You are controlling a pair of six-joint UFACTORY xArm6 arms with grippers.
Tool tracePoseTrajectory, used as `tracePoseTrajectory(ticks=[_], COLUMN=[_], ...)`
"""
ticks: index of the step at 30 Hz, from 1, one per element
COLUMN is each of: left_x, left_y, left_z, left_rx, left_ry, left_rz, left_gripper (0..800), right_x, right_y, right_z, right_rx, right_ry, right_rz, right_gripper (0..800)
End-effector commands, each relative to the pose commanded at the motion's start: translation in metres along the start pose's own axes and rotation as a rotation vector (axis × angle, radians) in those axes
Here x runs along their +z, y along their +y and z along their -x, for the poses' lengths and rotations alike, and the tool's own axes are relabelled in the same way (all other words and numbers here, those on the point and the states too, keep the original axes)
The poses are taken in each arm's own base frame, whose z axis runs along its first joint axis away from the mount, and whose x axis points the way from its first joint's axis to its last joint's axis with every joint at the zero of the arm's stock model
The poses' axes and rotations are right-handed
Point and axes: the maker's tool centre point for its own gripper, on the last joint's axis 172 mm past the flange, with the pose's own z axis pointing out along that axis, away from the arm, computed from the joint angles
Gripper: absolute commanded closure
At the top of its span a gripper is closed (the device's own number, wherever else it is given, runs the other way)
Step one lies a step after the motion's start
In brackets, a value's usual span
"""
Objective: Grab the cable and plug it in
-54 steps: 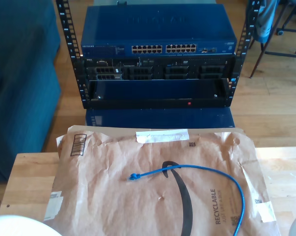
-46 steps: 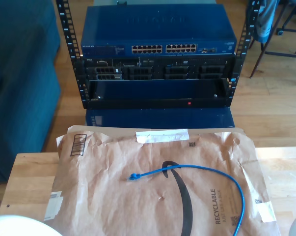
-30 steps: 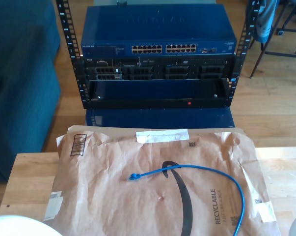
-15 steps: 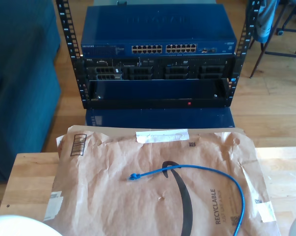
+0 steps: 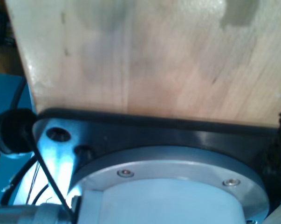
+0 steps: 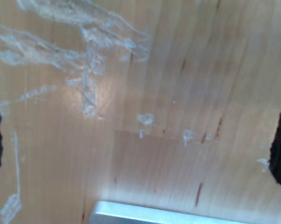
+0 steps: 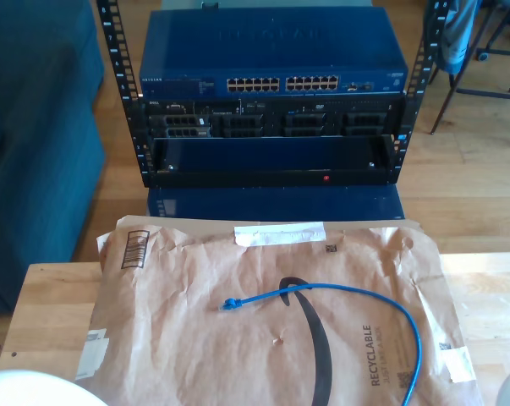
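- The blue network cable [image 7: 356, 296] just lies curved on the brown paper mailer [image 7: 195, 330] atop the counter [image 7: 52, 296], no claw beside it.
- Mailer print reads "RECYCLABLE".
- Both claws are open; both wrist views face bare wood.

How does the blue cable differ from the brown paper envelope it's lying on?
The cable is thin, bright blue and curves in an arc; the envelope is broad, flat, brown and wrinkled. The cable ends in a small plug, while the envelope carries black print and white labels. Both rest untouched on the wooden table, in front of the rack.
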Motion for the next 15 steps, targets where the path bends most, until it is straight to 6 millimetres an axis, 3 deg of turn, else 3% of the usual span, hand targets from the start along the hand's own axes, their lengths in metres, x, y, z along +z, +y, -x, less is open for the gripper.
tracePoseTrajectory(ticks=[3, 8, 12, 15], left_x=[-0.008, -0.022, -0.031, -0.045], left_y=[-0.001, -0.003, -0.004, -0.006], left_z=[0.001, 0.011, 0.005, 0.010], left_rx=[-0.003, -0.005, -0.015, -0.023], left_ry=[-0.008, -0.055, -0.035, -0.061], left_rz=[-0.003, -0.008, -0.012, -0.015], left_gripper=[0, 0, 0, 0], right_x=[-0.008, -0.041, -0.070, -0.092], right_y=[-0.001, -0.008, -0.013, -0.004], right_z=[-0.003, -0.001, -0.002, -0.004], right_rx=[-0.004, -0.012, 0.049, 0.105], right_ry=[0.012, -0.043, -0.070, -0.078], right_rz=[0.000, -0.010, -0.012, 0.035], right_gripper=[3, 3, 3, 3])
